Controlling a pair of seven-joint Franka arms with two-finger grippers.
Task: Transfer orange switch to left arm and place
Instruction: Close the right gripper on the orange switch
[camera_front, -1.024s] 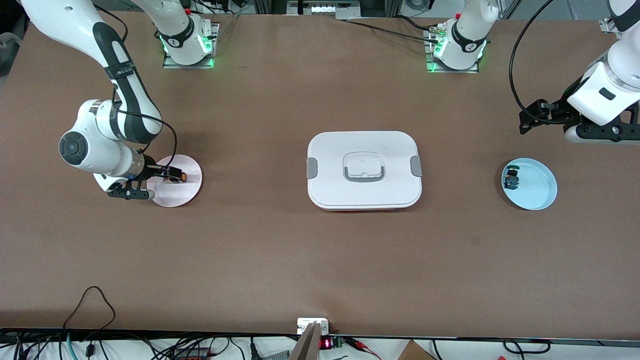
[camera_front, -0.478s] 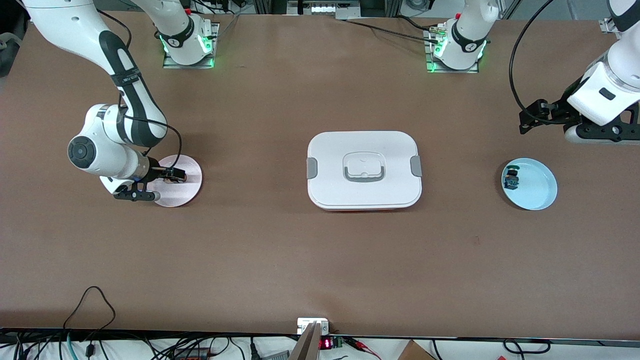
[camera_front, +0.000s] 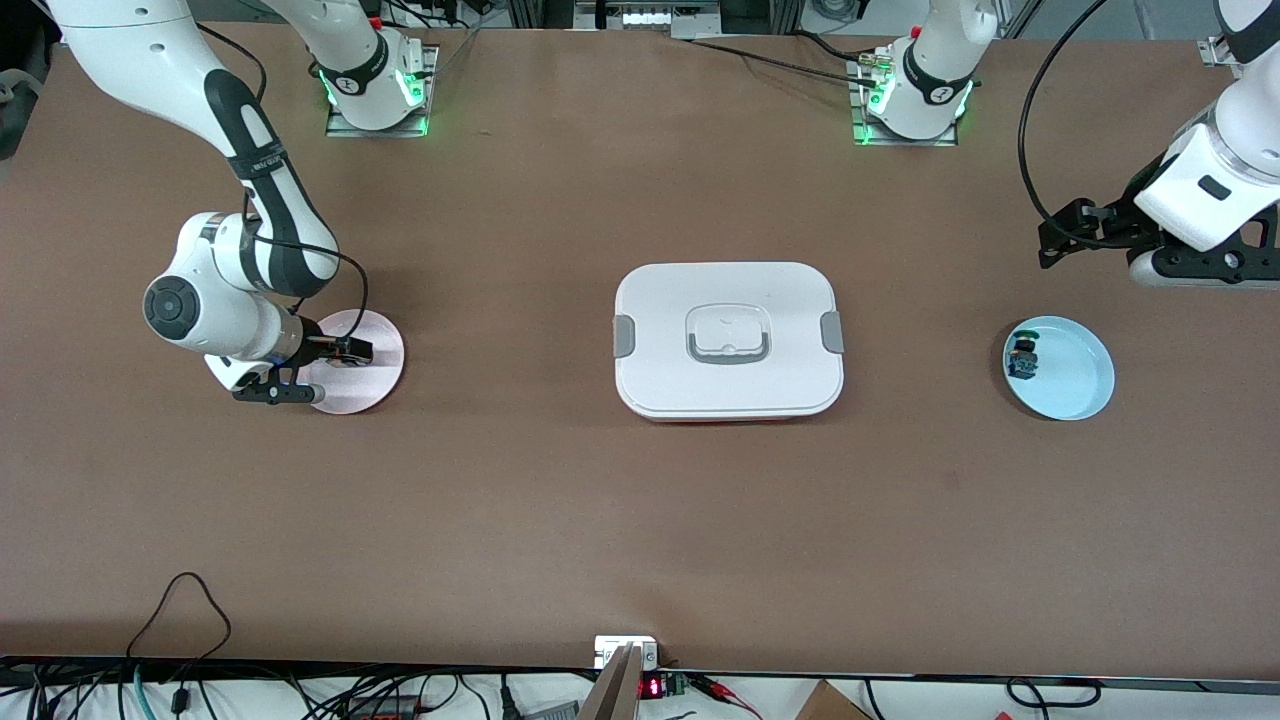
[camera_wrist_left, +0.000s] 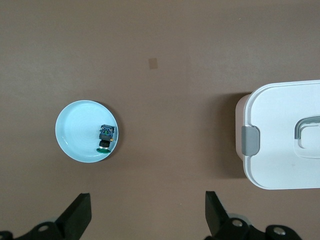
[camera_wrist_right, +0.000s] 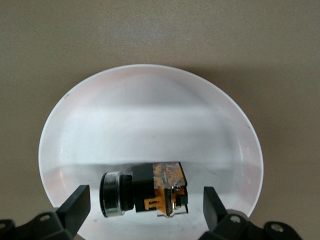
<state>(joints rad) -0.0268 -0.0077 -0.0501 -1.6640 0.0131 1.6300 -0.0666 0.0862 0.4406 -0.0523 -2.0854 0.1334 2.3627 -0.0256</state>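
The orange switch (camera_wrist_right: 145, 192) lies on its side on a pink plate (camera_front: 378, 380) at the right arm's end of the table. It has a black body, an orange part and a metal ring. My right gripper (camera_wrist_right: 144, 202) hangs low over that plate and is open, one finger on each side of the switch, neither touching it. In the front view the right wrist hides the switch. The white box (camera_front: 780, 300) stands mid-table. My left gripper (camera_wrist_left: 147, 220) waits open over bare table near the left arm's end, holding nothing.
A light blue plate (camera_front: 1078, 378) at the left arm's end holds a small green-capped switch (camera_front: 1022, 357). In the left wrist view the box (camera_wrist_left: 280, 150) shows with its grey side clip (camera_wrist_left: 250, 141). Cables run along the table's near edge.
The right arm has come down a little over the pink plate, and its wrist now covers the orange switch in the front view. The left arm has not moved.
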